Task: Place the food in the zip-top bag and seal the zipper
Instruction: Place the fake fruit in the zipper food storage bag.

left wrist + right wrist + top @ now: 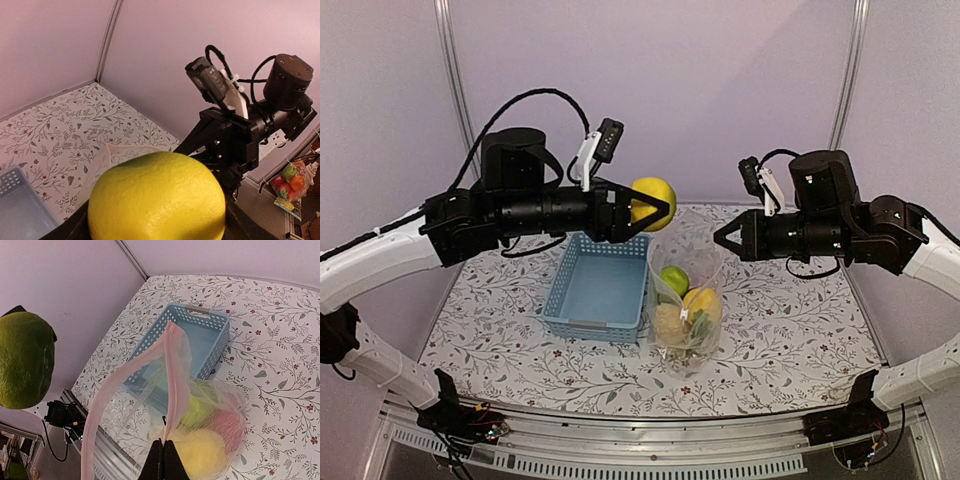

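While the lemon (157,200) fills the left wrist view and hides its own fingers, the left end effector (653,216) grips it high above the surface (790,330), near the raised mouth of the zip-top bag (685,300). The right end effector (163,452) is closed, pinching the pink zipper (175,375). Through crinkly plastic, at least 4 shapes blur: green piece (674,279), yellow piece (702,305), pale piece (669,322), pink-red piece. The blue basket (600,290) sits just left, touching the bag.
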You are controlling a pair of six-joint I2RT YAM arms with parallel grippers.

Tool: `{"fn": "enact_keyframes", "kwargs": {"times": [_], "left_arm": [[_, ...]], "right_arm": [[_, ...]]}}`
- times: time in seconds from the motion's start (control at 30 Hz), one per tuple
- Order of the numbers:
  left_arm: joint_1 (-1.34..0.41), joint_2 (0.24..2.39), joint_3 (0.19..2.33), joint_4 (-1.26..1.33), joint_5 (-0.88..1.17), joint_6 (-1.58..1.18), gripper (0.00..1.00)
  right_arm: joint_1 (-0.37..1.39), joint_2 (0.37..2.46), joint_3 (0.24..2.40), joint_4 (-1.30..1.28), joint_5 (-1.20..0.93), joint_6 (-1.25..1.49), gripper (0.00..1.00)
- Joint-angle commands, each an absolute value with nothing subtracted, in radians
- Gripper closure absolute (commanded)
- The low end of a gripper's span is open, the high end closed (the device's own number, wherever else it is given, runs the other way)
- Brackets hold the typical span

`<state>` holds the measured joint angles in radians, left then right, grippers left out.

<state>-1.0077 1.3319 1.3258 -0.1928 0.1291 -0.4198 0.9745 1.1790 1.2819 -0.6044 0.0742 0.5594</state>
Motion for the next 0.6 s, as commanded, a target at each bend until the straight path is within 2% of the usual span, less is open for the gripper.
{"fn": "enact_keyframes", "kwargs": {"times": [0.0, 0.13, 0.37, 0.57], "left_arm": [[-1.068, 1.432, 1.433, -0.244, 0.158, -0.331, 0.28], [-1.088, 1.487, 1.495, -0.338, 0.093, -0.297, 0.28], [-1.091, 1.512, 1.502, -0.412, 0.092, -0.297, 0.27], [-1.092, 1.536, 1.518, -0.453, 0.089, -0.280, 0.19]], "right_arm": [[0.979, 1.172, 1.287, -0.583, 0.070, 0.553, 1.00], [0.978, 1.165, 1.287, -0.593, 0.083, 0.551, 1.00], [0.978, 1.163, 1.288, -0.595, 0.092, 0.551, 1.00], [0.978, 1.179, 1.298, -0.599, 0.090, 0.548, 1.00]]}}
